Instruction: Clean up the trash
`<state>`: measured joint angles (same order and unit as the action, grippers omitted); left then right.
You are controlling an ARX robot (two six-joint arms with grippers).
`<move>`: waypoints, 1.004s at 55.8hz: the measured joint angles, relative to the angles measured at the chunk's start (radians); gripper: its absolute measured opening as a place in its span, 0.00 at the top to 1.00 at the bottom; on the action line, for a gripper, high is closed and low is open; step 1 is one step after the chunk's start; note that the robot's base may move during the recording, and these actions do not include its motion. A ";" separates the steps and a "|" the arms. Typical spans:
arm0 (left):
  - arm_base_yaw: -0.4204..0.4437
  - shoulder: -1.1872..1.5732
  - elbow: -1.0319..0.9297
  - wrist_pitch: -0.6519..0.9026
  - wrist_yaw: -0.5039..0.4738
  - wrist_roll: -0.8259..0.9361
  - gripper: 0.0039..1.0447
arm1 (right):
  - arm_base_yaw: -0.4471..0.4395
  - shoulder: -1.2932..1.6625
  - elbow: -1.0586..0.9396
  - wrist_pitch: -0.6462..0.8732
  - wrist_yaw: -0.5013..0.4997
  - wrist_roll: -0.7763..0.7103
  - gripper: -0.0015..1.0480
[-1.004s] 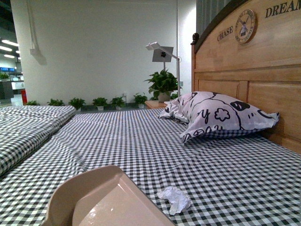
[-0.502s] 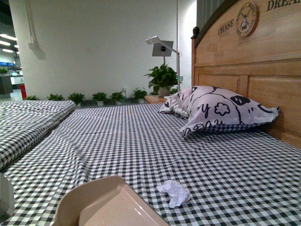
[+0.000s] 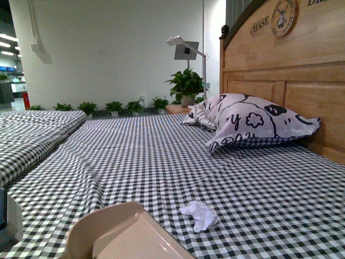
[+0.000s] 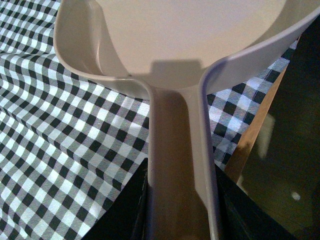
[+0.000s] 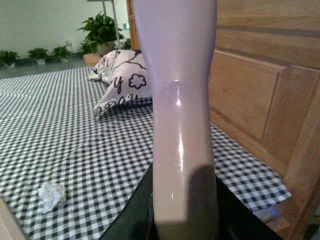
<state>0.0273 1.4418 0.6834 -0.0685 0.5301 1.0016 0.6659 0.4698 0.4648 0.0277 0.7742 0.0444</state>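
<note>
The trash, a small crumpled white tissue wad [image 3: 199, 215], lies on the black-and-white checked bed sheet [image 3: 161, 162]; it also shows in the right wrist view [image 5: 52, 195]. A beige dustpan [image 3: 118, 234] sits low at the front, just left of the wad. My left gripper [image 4: 182, 210] is shut on the dustpan handle [image 4: 177, 170], the pan [image 4: 190, 35] held above the sheet. My right gripper [image 5: 184, 210] is shut on the beige brush handle [image 5: 182, 125], which stands upright and hides much of that view. Part of my left arm shows at the left edge of the front view.
A white-and-black patterned pillow [image 3: 248, 121] lies against the wooden headboard [image 3: 291, 81] at the right. A folded checked quilt lies on the bed at the left. A lamp [image 3: 186, 51] and potted plants [image 3: 186, 86] stand behind. The bed's wooden edge [image 4: 255, 130] shows by the dustpan.
The view has shifted: the dustpan has sunk lower in the front view and the wad sits a little higher. The wad itself lies where it was on the sheet.
</note>
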 joint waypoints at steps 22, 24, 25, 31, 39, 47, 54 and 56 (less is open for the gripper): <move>-0.001 0.000 0.001 0.000 -0.003 0.001 0.73 | -0.346 0.747 0.270 -0.015 -0.544 0.116 0.82; -0.001 0.000 0.001 0.000 -0.003 0.001 0.73 | -0.351 0.824 0.305 0.016 -0.550 0.098 0.82; -0.001 0.000 0.001 0.000 -0.002 0.001 0.73 | -0.352 0.862 0.322 0.027 -0.550 0.085 0.82; -0.001 0.000 0.001 0.000 -0.003 0.001 0.73 | -0.354 1.098 0.420 0.069 -0.529 0.018 0.82; -0.001 0.000 0.001 0.000 -0.003 0.001 0.73 | -0.351 1.280 0.485 0.093 -0.457 -0.042 0.82; -0.001 0.000 0.001 0.000 -0.003 0.002 0.73 | -0.314 1.379 0.495 0.122 -0.489 -0.045 0.82; -0.001 0.000 0.001 0.000 -0.003 0.002 0.73 | -0.272 1.402 0.495 0.124 -0.544 -0.046 0.82; -0.001 0.000 0.001 0.000 -0.003 0.002 0.73 | -0.261 1.403 0.494 0.123 -0.568 -0.047 0.82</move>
<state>0.0265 1.4422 0.6842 -0.0685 0.5274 1.0031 0.4046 1.8729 0.9592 0.1509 0.2066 -0.0021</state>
